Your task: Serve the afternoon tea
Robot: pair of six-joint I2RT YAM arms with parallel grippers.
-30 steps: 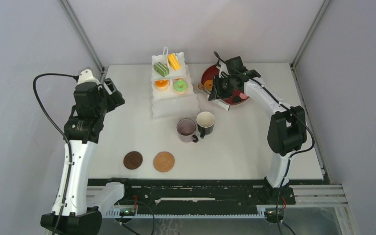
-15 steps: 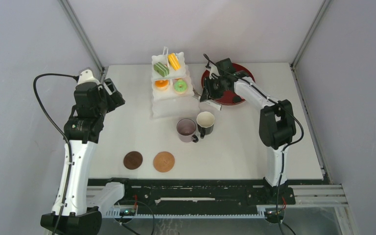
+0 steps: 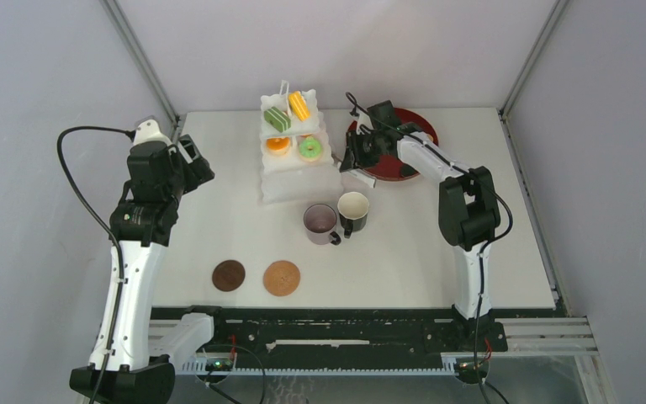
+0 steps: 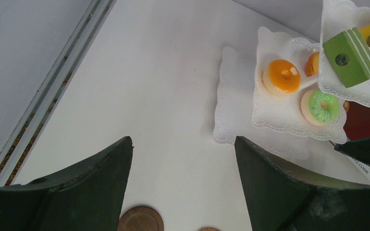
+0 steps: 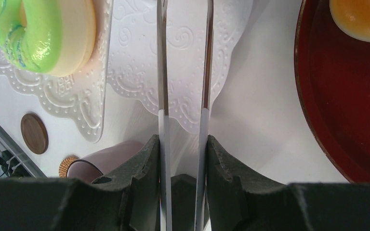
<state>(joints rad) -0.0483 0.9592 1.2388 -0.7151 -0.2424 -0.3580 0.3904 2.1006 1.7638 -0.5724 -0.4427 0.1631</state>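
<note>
1. Right gripper (image 5: 182, 149) is clamped on the metal tongs (image 5: 162, 72). The blades are squeezed near parallel with a narrow gap between them.
2. Key relation: the white stand (image 3: 299, 160) lies just left of the right gripper. The tongs' long axis runs from the gripper straight out over a scalloped tier edge. The green ring pastry (image 5: 29, 29) sits left of the blades, not between them.
3. Red tray (image 5: 347, 96) is just right of the blades. One orange pastry (image 5: 361, 17) lies on it, apart from the tongs.
4. Left gripper (image 4: 183, 144) has its jaws wide apart and empty, over the bench (image 4: 164, 96) left of the stand. The right arm is much the nearer, so any pastry move looks to be its job.
5. Mauve mug (image 3: 320, 222) and black mug (image 3: 353, 209) stand side by side mid-bench. Dark coaster (image 3: 229, 274) and lighter coaster (image 3: 282, 278) lie bare, near left, well apart from the mugs.
6. Hidden: the tong tips are cut off in the wrist view and too small to read from above, so I cannot tell whether they carry anything. The arm covers much of the tray.
</note>
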